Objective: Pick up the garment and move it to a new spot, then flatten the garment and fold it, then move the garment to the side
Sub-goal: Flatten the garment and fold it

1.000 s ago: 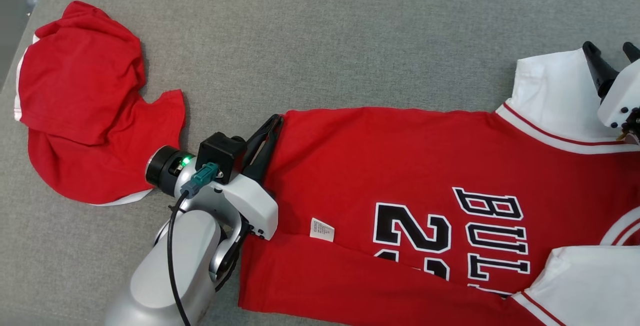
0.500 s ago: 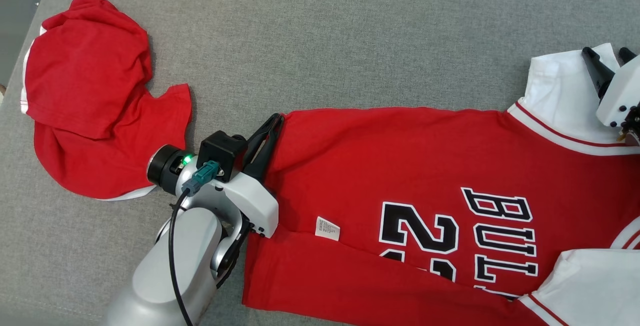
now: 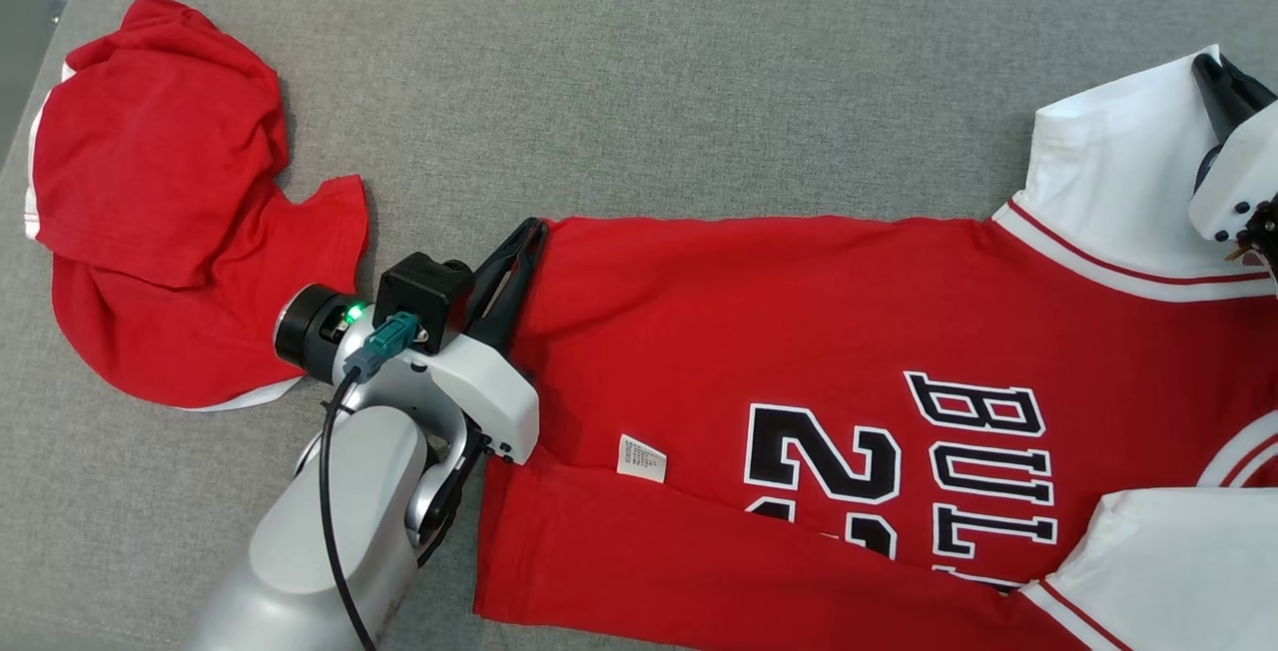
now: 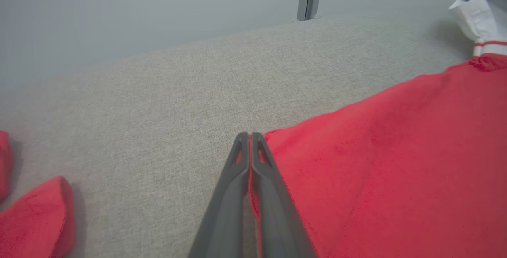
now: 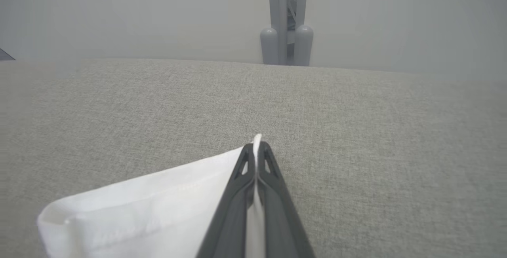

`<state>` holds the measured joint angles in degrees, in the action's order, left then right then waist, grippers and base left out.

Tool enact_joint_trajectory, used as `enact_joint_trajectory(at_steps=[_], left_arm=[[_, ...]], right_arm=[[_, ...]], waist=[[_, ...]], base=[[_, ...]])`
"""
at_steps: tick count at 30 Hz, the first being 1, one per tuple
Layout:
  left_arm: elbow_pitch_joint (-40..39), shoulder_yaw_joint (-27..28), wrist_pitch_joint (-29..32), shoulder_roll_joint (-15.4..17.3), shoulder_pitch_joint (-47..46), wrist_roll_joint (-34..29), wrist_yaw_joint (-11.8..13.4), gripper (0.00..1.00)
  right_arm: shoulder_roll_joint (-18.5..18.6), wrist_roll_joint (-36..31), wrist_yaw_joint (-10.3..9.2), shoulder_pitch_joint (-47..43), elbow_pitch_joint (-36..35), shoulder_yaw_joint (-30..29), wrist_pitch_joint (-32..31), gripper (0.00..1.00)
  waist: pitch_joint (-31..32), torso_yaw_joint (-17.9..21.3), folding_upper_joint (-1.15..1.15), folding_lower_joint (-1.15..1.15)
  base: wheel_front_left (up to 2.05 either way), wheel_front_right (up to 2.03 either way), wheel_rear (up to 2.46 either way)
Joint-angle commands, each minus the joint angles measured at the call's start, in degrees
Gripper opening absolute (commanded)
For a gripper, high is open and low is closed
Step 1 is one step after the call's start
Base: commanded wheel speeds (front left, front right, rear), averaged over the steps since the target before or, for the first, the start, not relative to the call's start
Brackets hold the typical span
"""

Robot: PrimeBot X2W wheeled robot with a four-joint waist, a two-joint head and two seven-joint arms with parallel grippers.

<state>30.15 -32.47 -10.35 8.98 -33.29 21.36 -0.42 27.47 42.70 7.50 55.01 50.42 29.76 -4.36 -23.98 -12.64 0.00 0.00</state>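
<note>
Across the grey fabric worktop lay the red jersey with white sleeves and black lettering, stretched out sideways. At the jersey's hem corner the left fingers were clenched on red cloth. At its far white sleeve the right fingers were clamped on the cuff edge. Beyond the jersey's hem sat a crumpled red garment.

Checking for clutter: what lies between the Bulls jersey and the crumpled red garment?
In the head view, bare grey upholstery plus the left gripper, shut on the jersey edge.
</note>
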Motion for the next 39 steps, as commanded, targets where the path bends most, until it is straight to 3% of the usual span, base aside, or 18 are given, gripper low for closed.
enact_joint_trajectory(at_steps=[1, 13, 21, 39], left_arm=[[0.30, 0.43, -0.33, 0.71, -0.18, 0.59, 0.29, 0.00], [1.21, 1.37, -0.56, 2.86, 1.53, 1.60, 1.16, 0.00], [-0.87, 1.58, 0.58, 5.28, 4.41, 2.26, 1.95, 0.00], [-7.08, 1.17, 3.58, 10.38, 13.82, 4.43, 2.87, 0.00]], right_arm=[[0.92, 0.75, -0.01, -0.98, -0.72, 0.68, 2.47, 0.00], [2.40, 5.80, -0.01, -7.53, -8.04, 5.44, 14.03, 0.00], [4.11, 10.19, -0.01, -13.89, -14.57, 6.90, 17.18, 0.00], [10.98, 20.82, -0.01, -34.11, -31.66, 4.85, 10.15, 0.00]], waist=[[0.84, 0.68, 0.00, 0.00], [5.79, 4.51, 0.00, 0.00], [9.85, 7.30, 0.00, 0.00], [16.00, 10.43, 0.00, 0.00]], base=[[0.00, 0.00, 0.00], [0.00, 0.00, 0.00], [0.00, 0.00, 0.00], [0.00, 0.00, 0.00]])
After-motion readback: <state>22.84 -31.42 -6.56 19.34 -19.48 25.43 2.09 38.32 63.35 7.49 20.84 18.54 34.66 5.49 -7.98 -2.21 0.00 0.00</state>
